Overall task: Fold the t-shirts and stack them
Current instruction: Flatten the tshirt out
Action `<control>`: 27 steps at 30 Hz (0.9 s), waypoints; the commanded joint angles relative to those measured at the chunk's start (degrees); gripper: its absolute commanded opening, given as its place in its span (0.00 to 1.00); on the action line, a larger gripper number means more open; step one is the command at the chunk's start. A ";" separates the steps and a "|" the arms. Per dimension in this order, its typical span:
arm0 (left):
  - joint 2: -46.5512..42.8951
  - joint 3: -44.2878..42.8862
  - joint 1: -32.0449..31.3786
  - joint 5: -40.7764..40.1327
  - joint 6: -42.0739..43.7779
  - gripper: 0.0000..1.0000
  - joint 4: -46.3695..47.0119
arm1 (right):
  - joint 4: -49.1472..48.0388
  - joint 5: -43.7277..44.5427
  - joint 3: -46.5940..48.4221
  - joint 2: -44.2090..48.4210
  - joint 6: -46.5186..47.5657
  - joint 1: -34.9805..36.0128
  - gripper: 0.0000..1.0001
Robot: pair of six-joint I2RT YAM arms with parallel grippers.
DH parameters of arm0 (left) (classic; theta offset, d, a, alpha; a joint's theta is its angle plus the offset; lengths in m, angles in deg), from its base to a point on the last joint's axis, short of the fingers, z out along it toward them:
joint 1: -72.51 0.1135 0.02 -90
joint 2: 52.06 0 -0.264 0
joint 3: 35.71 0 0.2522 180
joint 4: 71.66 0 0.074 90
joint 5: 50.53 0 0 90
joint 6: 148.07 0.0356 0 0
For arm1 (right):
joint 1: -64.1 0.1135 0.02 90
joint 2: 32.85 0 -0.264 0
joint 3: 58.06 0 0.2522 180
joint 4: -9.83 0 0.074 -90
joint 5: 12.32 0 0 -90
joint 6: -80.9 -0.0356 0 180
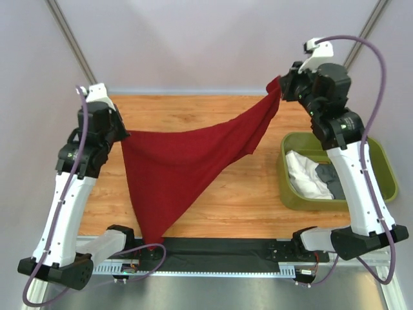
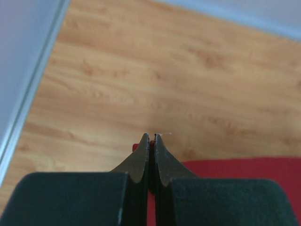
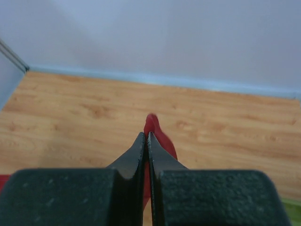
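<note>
Item: dark red t-shirt (image 1: 174,168), slung between my left pincer (image 2: 151,136) and right pincer (image 3: 145,134), both clamped on its edge. I judge: level both, then lower evenly onto the worktop (image 1: 251,200) below.

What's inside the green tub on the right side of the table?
A crumpled white t-shirt and a dark grey t-shirt beside it. The right arm crosses over the tub, hiding whatever lies beneath it.

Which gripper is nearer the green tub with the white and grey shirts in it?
Right. The right gripper, pinching the red t-shirt, hangs raised just beyond the far left corner of the green tub; the left gripper holds the shirt's other end across the table.
</note>
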 commanded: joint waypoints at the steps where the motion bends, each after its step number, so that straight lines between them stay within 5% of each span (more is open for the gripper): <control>1: -3.68 6.93 0.17 4.46 -2.86 0.00 1.29 | 3.29 -3.04 -5.78 0.62 -3.33 1.13 0.00; 8: -9.75 27.55 -1.41 13.69 -10.05 0.00 6.82 | 0.40 -6.56 -21.77 1.15 -6.41 3.86 0.00; 13: -5.74 34.28 -14.58 4.40 -17.27 0.00 5.53 | -0.40 -5.25 -28.02 -3.06 -9.66 4.91 0.00; 19: -0.71 36.74 -27.85 3.41 -23.16 0.03 -2.12 | 0.83 -0.94 -29.70 -6.06 -9.05 5.00 0.00; 20: 0.60 37.09 -29.09 3.24 -23.43 0.11 -2.65 | 1.01 -0.67 -29.70 -6.75 -8.96 5.00 0.00; 21: 1.22 36.75 -29.71 3.15 -23.52 0.40 -4.31 | 1.36 -0.50 -29.70 -7.20 -8.79 4.91 0.00; 23: 2.19 34.39 -29.63 -0.69 -23.52 0.74 -5.90 | 1.71 0.03 -29.79 -8.42 -8.70 5.00 0.00; 24: 2.28 32.98 -29.63 -2.81 -23.52 0.99 -7.91 | 1.80 0.38 -29.70 -8.78 -8.53 5.00 0.00; 27: 2.28 26.30 -27.79 -8.45 -21.77 0.99 -9.86 | 2.50 0.82 -29.70 -10.10 -8.17 5.00 0.00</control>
